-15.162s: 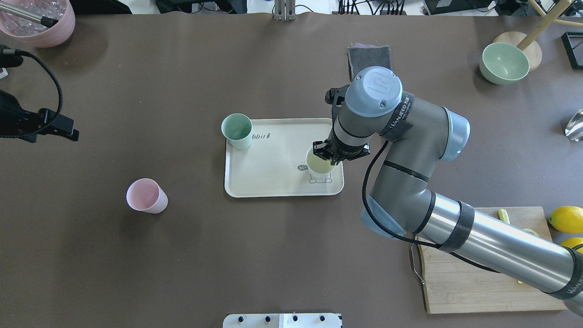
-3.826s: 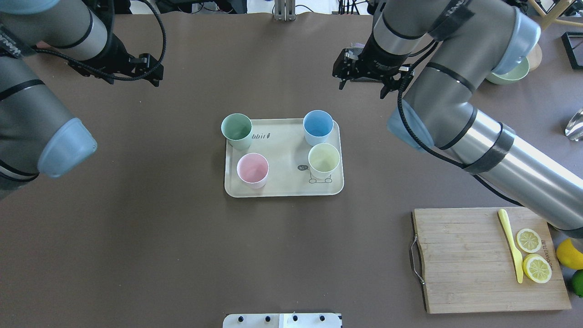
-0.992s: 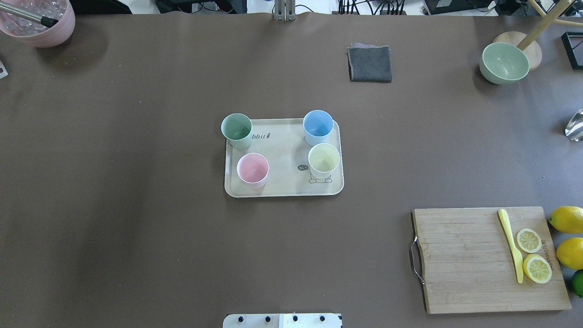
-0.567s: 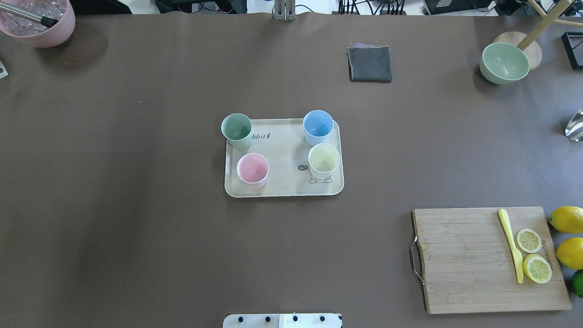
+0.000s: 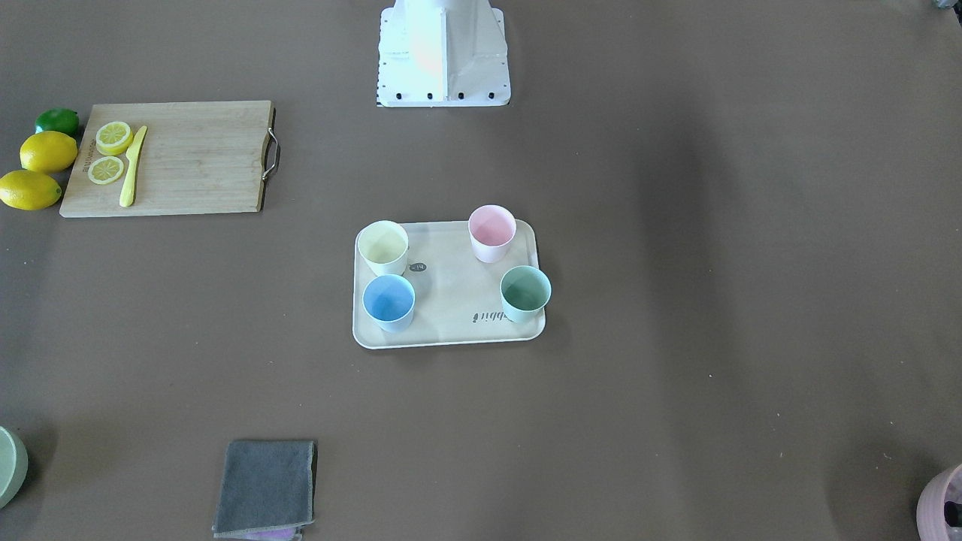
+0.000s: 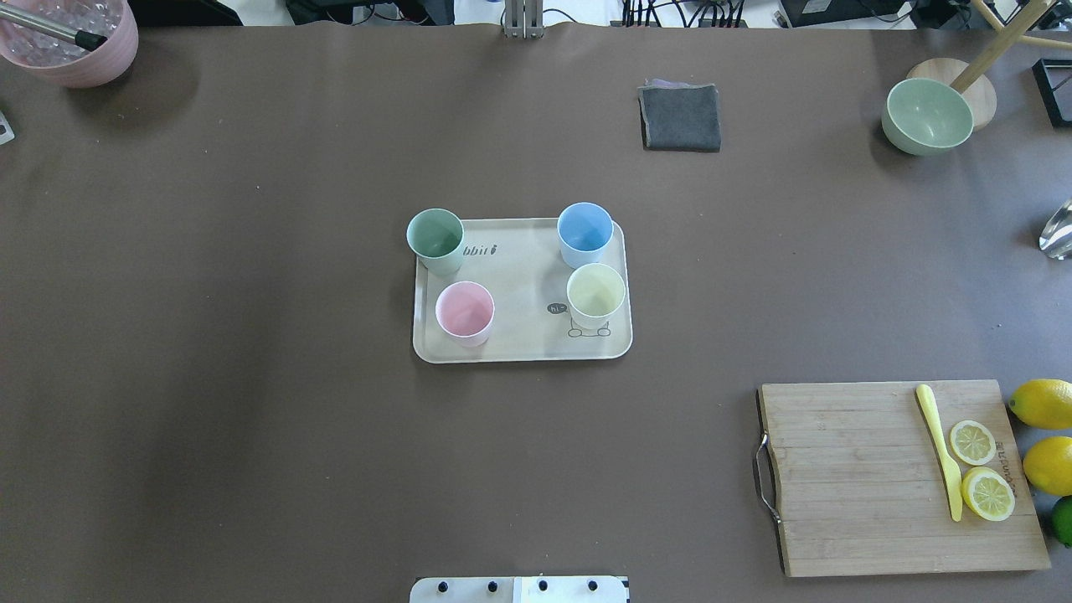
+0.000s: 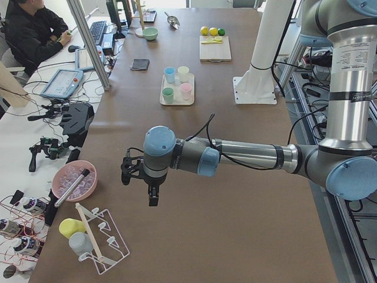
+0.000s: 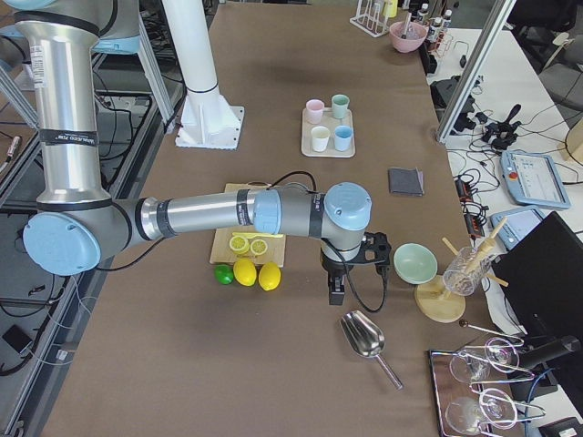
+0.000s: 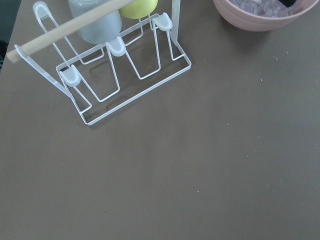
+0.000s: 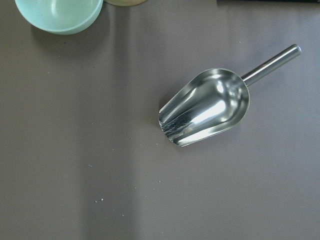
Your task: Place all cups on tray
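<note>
Four cups stand upright on the tray (image 6: 519, 280) at mid-table; its long axis runs 9 to 3 o'clock in the overhead view, its "Rabbit" script reading upright from the robot's side; the green cup (image 6: 435, 234) sits at the 10 o'clock corner, the blue cup (image 6: 584, 228) at 2, the pink cup (image 6: 465, 308) at 8, the yellow cup (image 6: 595, 291) at 4. The left gripper (image 7: 150, 194) hangs near a rack (image 9: 60, 30) and pink bowl (image 9: 260, 15); the right gripper (image 8: 336, 289) near a scoop (image 10: 205, 107) and green bowl (image 10: 60, 15); both well apart from the tray; their fingers are spread.
</note>
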Tool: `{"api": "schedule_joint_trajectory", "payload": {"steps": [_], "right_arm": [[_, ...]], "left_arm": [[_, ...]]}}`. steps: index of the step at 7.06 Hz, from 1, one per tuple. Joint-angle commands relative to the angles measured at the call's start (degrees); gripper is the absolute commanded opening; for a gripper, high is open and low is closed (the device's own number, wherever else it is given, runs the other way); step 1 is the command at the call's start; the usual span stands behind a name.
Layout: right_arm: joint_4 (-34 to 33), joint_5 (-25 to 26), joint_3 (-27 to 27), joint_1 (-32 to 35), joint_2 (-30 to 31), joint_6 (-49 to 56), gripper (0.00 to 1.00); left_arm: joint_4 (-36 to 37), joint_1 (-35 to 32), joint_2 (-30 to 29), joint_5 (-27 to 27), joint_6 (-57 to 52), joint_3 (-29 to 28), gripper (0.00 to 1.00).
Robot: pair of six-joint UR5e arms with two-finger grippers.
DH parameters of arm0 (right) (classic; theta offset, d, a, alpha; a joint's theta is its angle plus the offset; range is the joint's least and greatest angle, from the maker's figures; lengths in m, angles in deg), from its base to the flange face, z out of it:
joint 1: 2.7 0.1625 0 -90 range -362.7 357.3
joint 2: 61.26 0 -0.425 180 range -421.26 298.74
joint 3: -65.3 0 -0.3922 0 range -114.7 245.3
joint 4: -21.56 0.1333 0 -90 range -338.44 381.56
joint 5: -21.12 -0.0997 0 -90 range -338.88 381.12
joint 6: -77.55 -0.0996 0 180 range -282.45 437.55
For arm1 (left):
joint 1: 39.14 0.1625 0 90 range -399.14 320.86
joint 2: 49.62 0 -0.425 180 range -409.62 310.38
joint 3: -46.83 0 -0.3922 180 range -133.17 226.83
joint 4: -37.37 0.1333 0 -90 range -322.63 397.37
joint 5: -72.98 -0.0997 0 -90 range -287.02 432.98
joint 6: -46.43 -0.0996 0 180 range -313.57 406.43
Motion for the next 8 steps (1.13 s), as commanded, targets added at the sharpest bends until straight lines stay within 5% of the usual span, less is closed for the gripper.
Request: {"api": "schedule_joint_trajectory", "payload": {"steps": [1, 8], "right_arm": [[0.0, 0.0, 0.0, 0.0, -0.1, 0.0, 1.0], [0.0, -0.1, 0.2, -0.2, -1.0, -0.6, 1.0]], "left_arm": [[0.0, 0.9, -0.2, 0.0, 0.1, -0.3, 0.98], [0.0, 1.3, -3.1, 0.1, 0.1, -3.3, 0.98]]}}
